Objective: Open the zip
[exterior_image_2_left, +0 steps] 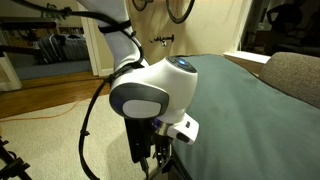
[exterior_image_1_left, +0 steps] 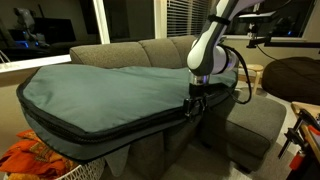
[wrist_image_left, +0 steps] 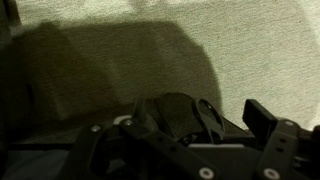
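Note:
A very large teal-green padded bag (exterior_image_1_left: pixel 100 90) lies across the grey sofa (exterior_image_1_left: pixel 150 50). The zip (exterior_image_1_left: pixel 120 126) is the dark line with black trim along the bag's near side edge. My gripper (exterior_image_1_left: pixel 193 103) hangs at the right-hand end of that edge, fingers pointing down. In an exterior view the gripper (exterior_image_2_left: pixel 155 165) sits low beside the bag (exterior_image_2_left: pixel 235 100). In the wrist view the gripper (wrist_image_left: pixel 180 125) is open. A dark rounded part of the bag's trim (wrist_image_left: pixel 185 108) lies between the fingers (wrist_image_left: pixel 262 118), untouched as far as I can see. The zip pull cannot be made out.
A grey ottoman (exterior_image_1_left: pixel 255 120) stands close to the right of the arm. Orange cloth (exterior_image_1_left: pixel 30 155) lies low at the left. A brown cushion (exterior_image_1_left: pixel 295 78) sits at the far right. Black cables (exterior_image_2_left: pixel 90 130) loop beside the wrist over the beige carpet.

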